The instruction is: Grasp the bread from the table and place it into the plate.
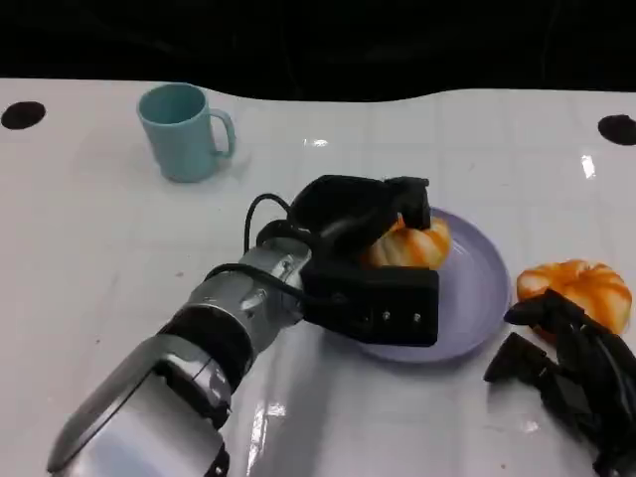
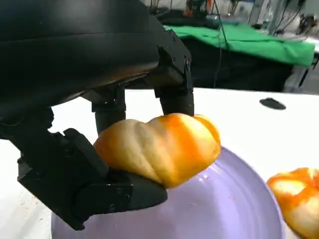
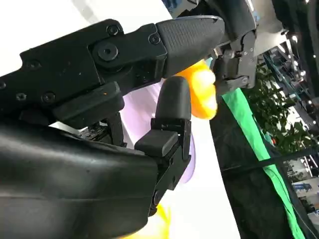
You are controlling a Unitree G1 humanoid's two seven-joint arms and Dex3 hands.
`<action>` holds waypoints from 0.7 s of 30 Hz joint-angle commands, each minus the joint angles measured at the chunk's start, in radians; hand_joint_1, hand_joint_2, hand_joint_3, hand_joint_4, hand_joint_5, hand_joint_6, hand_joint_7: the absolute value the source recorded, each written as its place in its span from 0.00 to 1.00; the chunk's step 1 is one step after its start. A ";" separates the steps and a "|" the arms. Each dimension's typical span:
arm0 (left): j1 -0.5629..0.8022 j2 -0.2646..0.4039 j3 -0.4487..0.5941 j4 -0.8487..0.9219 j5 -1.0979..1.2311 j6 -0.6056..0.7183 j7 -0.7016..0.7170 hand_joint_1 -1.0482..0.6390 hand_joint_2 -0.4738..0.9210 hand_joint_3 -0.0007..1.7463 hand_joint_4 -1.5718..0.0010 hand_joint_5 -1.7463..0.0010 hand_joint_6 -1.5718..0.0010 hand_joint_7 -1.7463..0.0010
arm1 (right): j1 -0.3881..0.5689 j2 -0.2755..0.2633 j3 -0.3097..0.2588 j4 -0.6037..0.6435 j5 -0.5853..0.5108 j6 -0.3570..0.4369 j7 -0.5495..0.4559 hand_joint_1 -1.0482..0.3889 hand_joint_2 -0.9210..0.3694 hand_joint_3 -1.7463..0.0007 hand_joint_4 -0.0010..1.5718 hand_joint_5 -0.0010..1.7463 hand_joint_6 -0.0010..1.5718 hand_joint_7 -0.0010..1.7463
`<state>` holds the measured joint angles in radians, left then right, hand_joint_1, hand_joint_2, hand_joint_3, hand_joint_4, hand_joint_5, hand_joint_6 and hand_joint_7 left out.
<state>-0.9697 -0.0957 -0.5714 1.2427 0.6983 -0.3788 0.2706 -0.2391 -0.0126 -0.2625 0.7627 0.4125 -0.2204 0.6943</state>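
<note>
My left hand (image 1: 363, 248) grips a golden-orange bread roll (image 1: 415, 244) and reaches over the lavender plate (image 1: 482, 298). In the left wrist view the roll (image 2: 159, 147) sits between black fingers (image 2: 172, 94) above it and a thumb below, just over the plate (image 2: 224, 209). A second roll (image 1: 581, 288) lies on the table right of the plate. My right hand (image 1: 571, 373) hovers by that roll's near side, fingers apart, holding nothing. The right wrist view looks past its fingers (image 3: 174, 104) at the held roll (image 3: 203, 89).
A light-blue mug (image 1: 184, 129) stands at the back left of the white table (image 1: 89, 258). Black round marks sit at the far left (image 1: 22, 114) and far right (image 1: 616, 127) edges. Beyond the table there is a green-covered bench (image 2: 249, 40).
</note>
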 commanded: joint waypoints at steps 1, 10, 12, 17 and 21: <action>-0.038 0.010 0.007 0.004 -0.019 0.008 -0.106 0.38 0.97 0.20 0.74 0.40 0.69 0.75 | 0.022 -0.007 -0.001 0.000 -0.011 0.004 -0.027 0.35 0.00 0.90 0.41 0.90 0.37 0.74; -0.056 0.044 -0.008 -0.035 -0.014 0.026 -0.265 0.11 1.00 0.26 1.00 0.77 0.86 0.97 | 0.021 -0.014 0.001 0.001 -0.009 0.007 -0.016 0.36 0.00 0.89 0.40 0.90 0.37 0.73; -0.055 0.046 -0.009 -0.041 -0.016 0.028 -0.271 0.10 1.00 0.27 1.00 0.78 0.86 0.98 | 0.021 -0.014 0.001 0.001 -0.011 0.005 -0.016 0.35 0.00 0.89 0.40 0.90 0.37 0.73; -0.049 0.076 -0.008 -0.067 -0.018 -0.013 -0.258 0.04 1.00 0.39 1.00 0.79 0.86 0.98 | 0.021 -0.017 0.000 0.002 -0.009 0.009 -0.013 0.36 0.00 0.87 0.39 0.90 0.36 0.73; -0.041 0.093 0.003 -0.085 -0.029 -0.036 -0.245 0.03 1.00 0.45 0.99 0.78 0.85 0.98 | 0.022 -0.015 -0.002 0.004 -0.009 0.003 -0.014 0.37 0.00 0.88 0.40 0.90 0.36 0.73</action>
<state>-1.0012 -0.0312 -0.5811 1.1792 0.6784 -0.3929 0.0132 -0.2358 -0.0126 -0.2584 0.7548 0.4069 -0.2214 0.6851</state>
